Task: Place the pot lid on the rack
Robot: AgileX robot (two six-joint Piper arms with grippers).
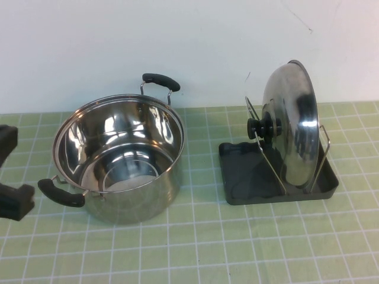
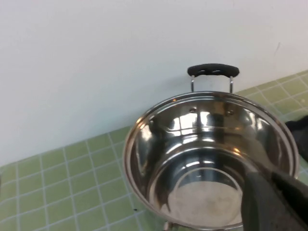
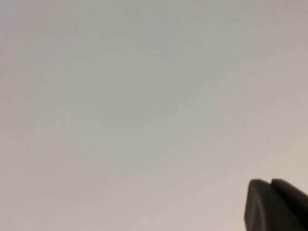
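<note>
The pot lid [image 1: 291,127], shiny steel with a black knob [image 1: 261,127], stands on edge between the wire loops of the dark grey rack [image 1: 237,177] at the right of the table, knob facing left. My left gripper [image 2: 272,177] is shut and empty, raised at the far left of the table beside the steel pot [image 2: 207,159]. Black parts of the left arm [image 1: 15,201] show at the left edge of the high view. My right gripper [image 3: 271,185] is shut and empty, facing only the blank wall; it is outside the high view.
The open, empty steel pot [image 1: 118,157] with two black handles stands left of centre on the green tiled mat. The white wall runs along the back. Bare mat lies in front of the pot and rack.
</note>
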